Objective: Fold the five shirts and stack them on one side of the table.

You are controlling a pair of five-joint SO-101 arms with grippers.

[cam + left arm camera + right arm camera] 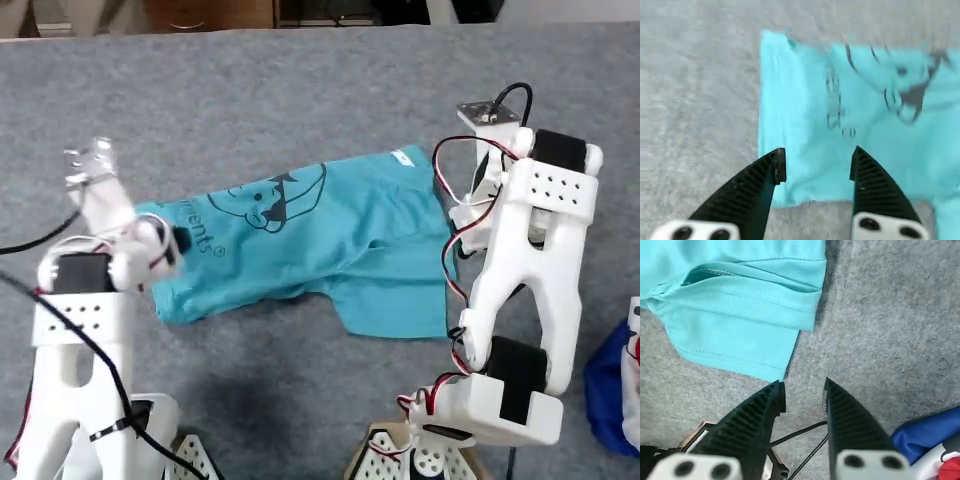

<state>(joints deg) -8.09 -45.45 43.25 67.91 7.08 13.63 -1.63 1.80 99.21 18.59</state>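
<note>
My left hand [817, 156] hangs released over the teal shirt [865, 125], at its edge. My right hand [803, 387], also released, hovers above bare desk [880, 315] just beside it. The teal shirt lies flat mid-desk, between both arms.

Table [300, 90] covered in grey felt-like cloth, fuzzy, faintly mottled; beyond far edge, brown wooden furniture [210, 12]; dark gap [340, 10] just beside it; pale surface [570, 10] toward far corner
</note>
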